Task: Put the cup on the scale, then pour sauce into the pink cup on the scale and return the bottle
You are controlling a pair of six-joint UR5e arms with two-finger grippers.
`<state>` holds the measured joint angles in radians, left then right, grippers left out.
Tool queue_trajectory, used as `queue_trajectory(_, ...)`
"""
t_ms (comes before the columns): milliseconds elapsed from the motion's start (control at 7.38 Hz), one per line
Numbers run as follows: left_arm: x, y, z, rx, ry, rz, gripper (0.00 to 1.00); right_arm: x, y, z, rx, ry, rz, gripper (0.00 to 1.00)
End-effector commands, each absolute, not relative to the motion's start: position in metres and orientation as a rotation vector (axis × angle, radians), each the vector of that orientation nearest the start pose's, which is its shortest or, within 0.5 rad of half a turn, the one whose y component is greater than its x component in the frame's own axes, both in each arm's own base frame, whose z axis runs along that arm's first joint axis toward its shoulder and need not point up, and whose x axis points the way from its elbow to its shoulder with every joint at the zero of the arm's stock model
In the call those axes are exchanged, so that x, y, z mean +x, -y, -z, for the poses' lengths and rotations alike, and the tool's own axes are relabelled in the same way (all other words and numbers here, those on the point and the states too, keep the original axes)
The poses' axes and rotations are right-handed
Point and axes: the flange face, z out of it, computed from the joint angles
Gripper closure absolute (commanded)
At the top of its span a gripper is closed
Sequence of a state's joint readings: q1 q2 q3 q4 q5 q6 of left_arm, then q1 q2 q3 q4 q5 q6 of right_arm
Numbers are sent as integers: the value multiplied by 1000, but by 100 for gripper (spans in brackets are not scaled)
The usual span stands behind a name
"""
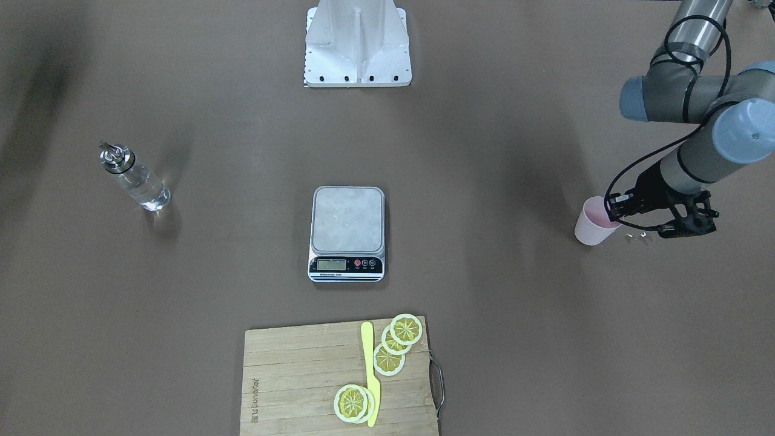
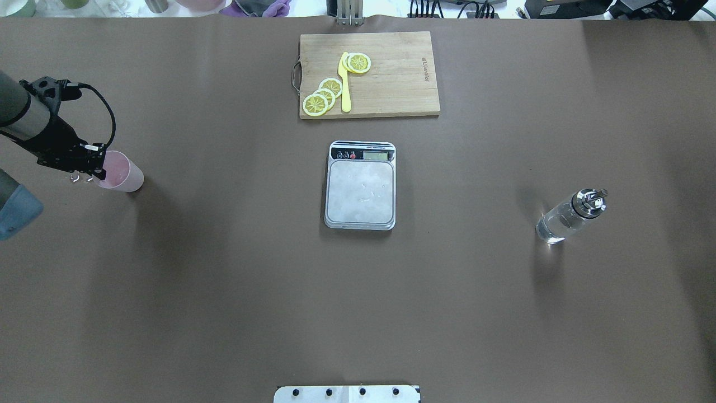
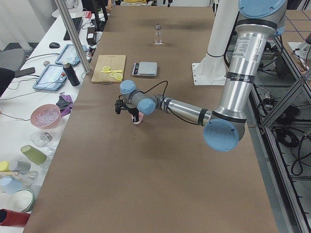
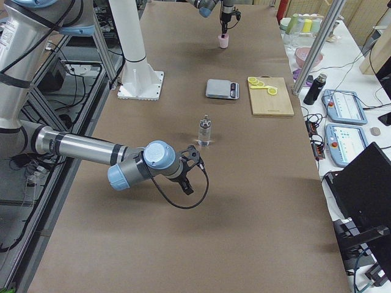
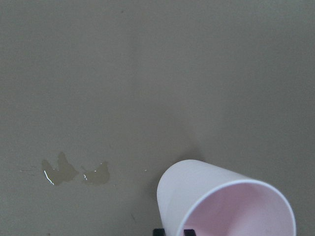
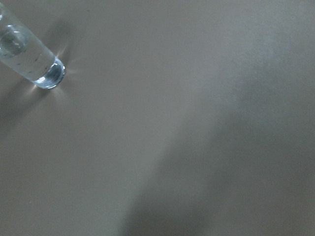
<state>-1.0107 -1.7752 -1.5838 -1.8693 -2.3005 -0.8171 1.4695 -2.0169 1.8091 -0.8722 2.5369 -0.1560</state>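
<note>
L gripper (image 1: 611, 208): fingers at the rim of the cup (image 1: 590, 225); wrist view showed two dark tips at the cup wall, but clamped or not can't be told.
Cup: upright on the table (image 1: 484, 151) at the robot's far L end, well apart from the scale (image 1: 348, 219); no liquid showed inside.
Step in hand (judged): secure the cup, then carry it to the scale.
Grip advice: pinch the wall firmly before lifting. A thin tapered tumbler prob. flexes and slips, so keep it vertical and lift straight up.
Wet patches (image 5: 61, 169): on the table just beside the cup; a damp base may slide, so set down gently.
Scale: mid-table, steel platform bare, display toward the chopping board (image 1: 290, 375).
Placement advice: centre the cup on the platform, clear of display and buttons, w/ room on the bottle side.
R gripper (image 4: 192, 160): low near the bottle (image 1: 136, 181), side view only; state can't be told.
Bottle: upright at the R end, sauce inside.
</note>
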Motion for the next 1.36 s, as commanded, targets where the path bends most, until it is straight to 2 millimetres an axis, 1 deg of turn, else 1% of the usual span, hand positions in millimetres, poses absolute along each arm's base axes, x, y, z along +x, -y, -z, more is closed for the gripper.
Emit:
queue_trajectory(0, 262, 543, -492, -88, -898, 44, 93, -9, 319, -630, 581, 987, 618, 0)
queue_trajectory(136, 272, 558, -465, -108, -887, 62, 93, -20, 326, -633, 615, 1009, 669, 0)
queue_trajectory(271, 284, 577, -417, -149, -858, 83, 93, -32, 339, -646, 644, 1027, 717, 0)
queue_trajectory(407, 287, 582, -382, -169, -845, 93, 93, -48, 353, -664, 676, 1038, 772, 0)
queue_trajectory(542, 287, 580, -362, -174, -842, 95, 93, -66, 369, -674, 728, 1053, 834, 0)
queue_trajectory(678, 290, 583, -341, -194, -834, 119, 93, -82, 381, -674, 767, 1070, 868, 0)
queue_trajectory(813, 294, 589, -316, -209, -843, 181, 93, -98, 385, -660, 807, 1096, 892, 0)
queue_trajectory(949, 306, 588, -296, -228, -855, 221, 93, -115, 397, -644, 838, 1113, 925, 1)
queue_trajectory(1084, 321, 588, -271, -250, -877, 231, 93, -127, 413, -627, 873, 1118, 952, 1)
queue_trajectory(1220, 331, 596, -250, -259, -887, 258, 93, -136, 423, -615, 889, 1124, 961, 1)
